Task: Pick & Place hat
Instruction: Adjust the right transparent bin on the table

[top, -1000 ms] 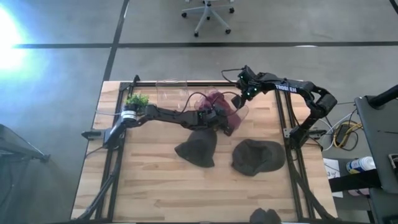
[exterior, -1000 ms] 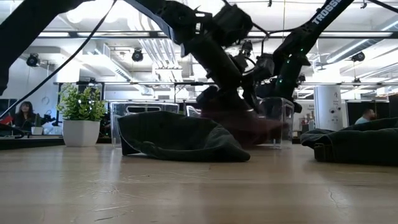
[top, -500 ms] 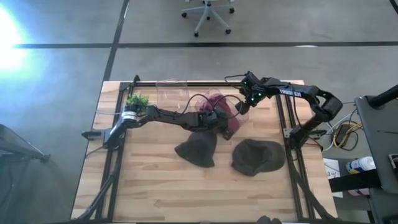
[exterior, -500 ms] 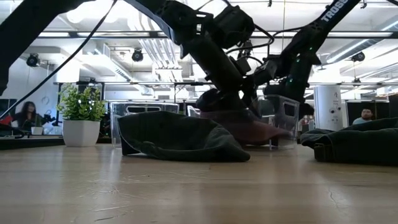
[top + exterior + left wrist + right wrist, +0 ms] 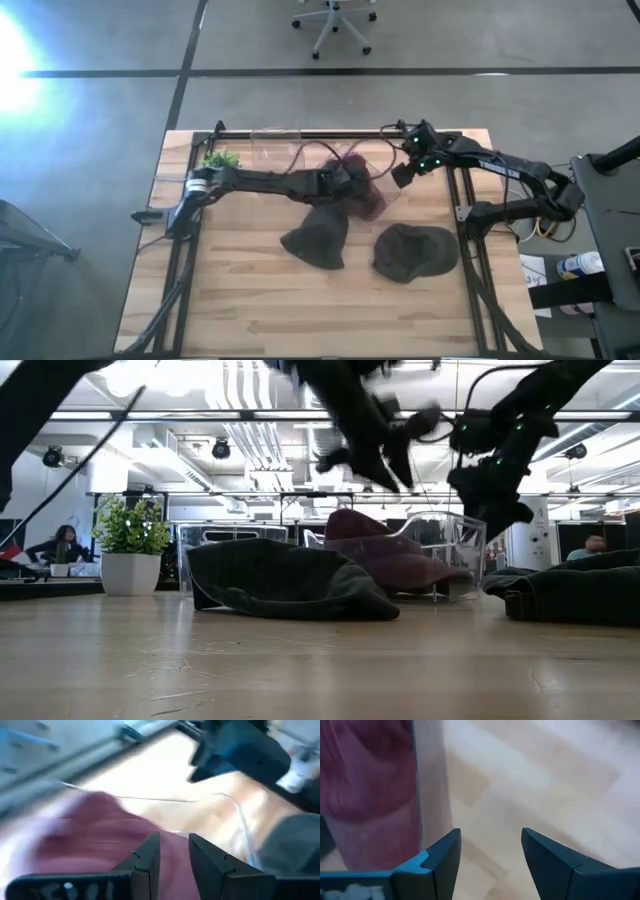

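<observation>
A maroon hat (image 5: 365, 195) lies at the table's far middle against a clear plastic box (image 5: 455, 550); it also shows in the low view (image 5: 385, 555). How much of it is inside the box I cannot tell. My left gripper (image 5: 352, 180) hangs above the hat, clear of it in the low view (image 5: 375, 435), fingers a little apart (image 5: 174, 855). My right gripper (image 5: 404, 172) is open and empty to the right of the box (image 5: 490, 855), also raised off the table (image 5: 490, 490). Two dark grey hats (image 5: 318, 240) (image 5: 412, 250) lie flat on the table nearer the front.
A potted plant (image 5: 220, 160) stands at the far left. A second clear box (image 5: 275, 145) stands at the far edge. The box wall (image 5: 430, 795) is right beside my right gripper's finger. The table's near half is bare wood (image 5: 300, 310).
My left gripper has risen off the maroon hat; the hat stays down at the clear box. My right gripper has drawn away from the box toward the table's right edge.
</observation>
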You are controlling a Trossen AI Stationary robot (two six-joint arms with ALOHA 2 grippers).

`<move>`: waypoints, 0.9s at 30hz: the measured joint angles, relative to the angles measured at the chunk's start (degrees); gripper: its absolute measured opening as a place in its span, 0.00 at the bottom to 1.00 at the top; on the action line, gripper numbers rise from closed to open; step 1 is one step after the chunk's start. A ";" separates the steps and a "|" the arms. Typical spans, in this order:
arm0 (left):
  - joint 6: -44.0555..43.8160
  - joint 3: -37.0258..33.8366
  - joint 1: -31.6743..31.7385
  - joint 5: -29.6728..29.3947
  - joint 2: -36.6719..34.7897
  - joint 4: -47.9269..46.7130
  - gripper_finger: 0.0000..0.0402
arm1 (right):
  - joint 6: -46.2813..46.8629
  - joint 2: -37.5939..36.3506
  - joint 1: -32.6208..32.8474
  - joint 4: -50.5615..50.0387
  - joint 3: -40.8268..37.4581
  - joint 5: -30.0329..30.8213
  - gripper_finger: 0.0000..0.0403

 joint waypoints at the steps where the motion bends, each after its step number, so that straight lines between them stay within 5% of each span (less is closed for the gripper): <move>1: -0.37 1.14 -0.29 -2.38 -0.65 -4.02 0.24 | -0.14 -0.84 -0.15 0.76 0.01 0.60 0.51; 4: -9.44 3.59 -0.77 -3.90 -1.39 -17.43 0.24 | -0.80 -0.90 -0.94 1.61 1.07 0.31 0.51; 8: -22.14 3.66 -1.21 3.29 -1.42 -26.58 0.24 | -1.39 3.24 -1.16 1.66 2.33 -1.43 0.51; 19: -29.78 -2.89 -1.07 11.73 -1.00 -26.29 0.24 | -4.94 14.65 -1.12 2.19 7.14 -3.53 0.51; 27: -29.76 -8.20 1.09 10.47 -0.78 -20.39 0.24 | -7.69 17.03 -1.12 2.11 10.16 -5.39 0.51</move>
